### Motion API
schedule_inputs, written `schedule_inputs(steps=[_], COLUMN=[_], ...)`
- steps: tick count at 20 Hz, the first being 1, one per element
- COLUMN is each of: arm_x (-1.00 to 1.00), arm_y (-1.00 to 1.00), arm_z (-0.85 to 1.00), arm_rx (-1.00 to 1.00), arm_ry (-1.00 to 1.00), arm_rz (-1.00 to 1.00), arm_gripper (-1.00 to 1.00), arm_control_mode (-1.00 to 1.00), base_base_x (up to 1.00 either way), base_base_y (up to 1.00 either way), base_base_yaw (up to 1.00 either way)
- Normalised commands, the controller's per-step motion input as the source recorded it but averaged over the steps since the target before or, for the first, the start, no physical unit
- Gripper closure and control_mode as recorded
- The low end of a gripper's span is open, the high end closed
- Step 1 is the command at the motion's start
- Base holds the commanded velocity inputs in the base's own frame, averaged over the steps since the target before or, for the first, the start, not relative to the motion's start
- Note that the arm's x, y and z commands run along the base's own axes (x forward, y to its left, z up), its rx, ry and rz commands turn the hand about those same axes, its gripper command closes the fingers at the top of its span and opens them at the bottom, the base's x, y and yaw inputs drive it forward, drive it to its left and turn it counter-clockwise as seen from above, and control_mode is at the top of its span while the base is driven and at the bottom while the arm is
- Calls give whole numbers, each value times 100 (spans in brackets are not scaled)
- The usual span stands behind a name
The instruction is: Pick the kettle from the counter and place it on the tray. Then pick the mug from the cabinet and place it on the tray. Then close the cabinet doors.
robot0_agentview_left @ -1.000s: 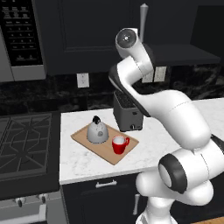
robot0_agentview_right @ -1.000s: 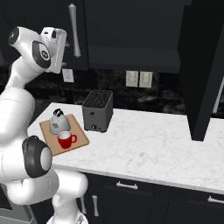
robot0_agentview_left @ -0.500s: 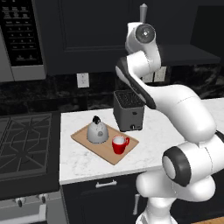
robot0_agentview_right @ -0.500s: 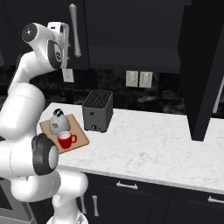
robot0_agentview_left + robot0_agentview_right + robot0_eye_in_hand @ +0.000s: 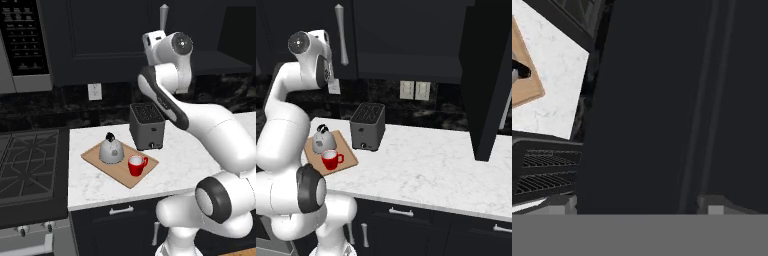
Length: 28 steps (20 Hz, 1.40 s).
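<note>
Kettle [image 5: 110,150] and mug [image 5: 135,164] already sat on the tray [image 5: 120,164], far below the fingers. Those were up against the left cabinet door [image 5: 105,40], probably for shutting it; couldn't tell whether they were apart or together.

Even flat rendered light, dim dark cabinetry, sharp.

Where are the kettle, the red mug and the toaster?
kettle [image 5: 111,151], left base view, its silver dome.
red mug [image 5: 135,165], left base view, its outer wall.
toaster [image 5: 367,127], right base view, its front face.
</note>
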Motion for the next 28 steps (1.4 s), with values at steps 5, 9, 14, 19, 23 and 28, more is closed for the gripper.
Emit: schedule_inputs(steps=[5,9,14,19,23,28], arm_x=[-54,-70,-74,-67,-58,-51], arm_y=[12,-3,-16,-28,-31,-28], arm_z=[0,0,0,0,0,0], arm_rx=[-2,-6,-12,-11,-5,-6], arm_ry=[0,0,0,0,0,4], arm_rz=[21,7,0,-2,-7,-7], arm_gripper=[-100,-100,-100,-100,-100,-100], arm_control_mode=[-100,-100,-100,-100,-100,-100], base_base_x=[0,0,0,0,0,0], base_base_y=[0,0,0,0,0,0], base_base_yaw=[0,0,0,0,0,0])
